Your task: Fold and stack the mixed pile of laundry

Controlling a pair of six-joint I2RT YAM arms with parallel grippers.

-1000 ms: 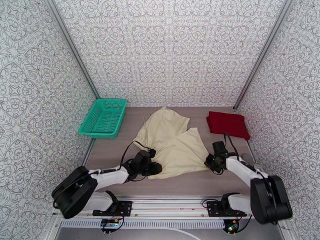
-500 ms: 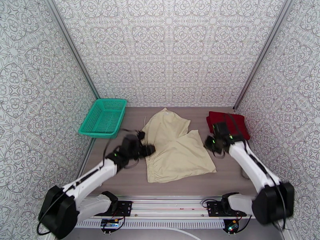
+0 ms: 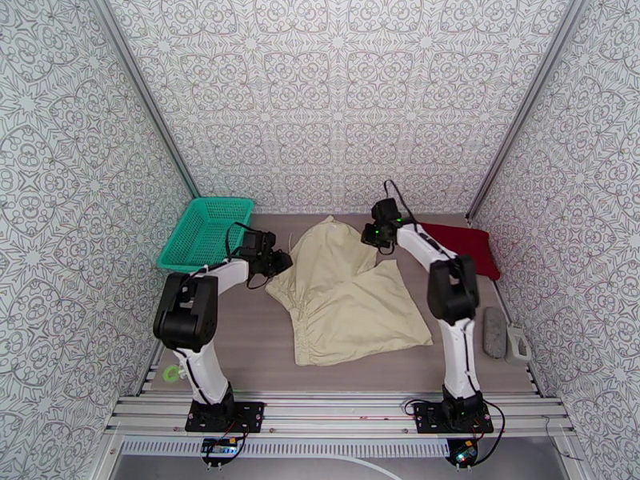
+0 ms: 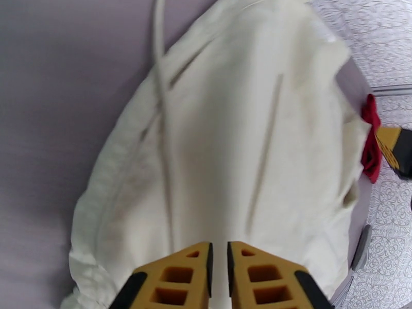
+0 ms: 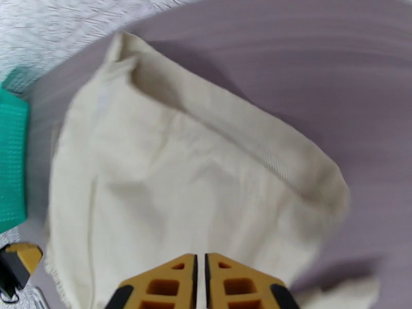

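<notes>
Grey surface (image 3: 232, 338), patterned walls all round. Left gripper (image 4: 218, 253) is nearly closed, hovering above the left edge of the cream garment (image 3: 344, 298) near its white cord (image 4: 160, 57). Right gripper (image 5: 201, 263) is nearly closed above the far right edge. Probably going for a two-point hold to stretch it flat for folding. The garment lies mid-surface. Dark red shirt (image 3: 468, 246) sits folded at far right, likely the stack base. Teal basket (image 3: 204, 234) is far left, apart.

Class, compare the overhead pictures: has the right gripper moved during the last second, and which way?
Yes. The right gripper went from the cream garment's near right edge toward the back wall, ending left of the folded red shirt.
</notes>
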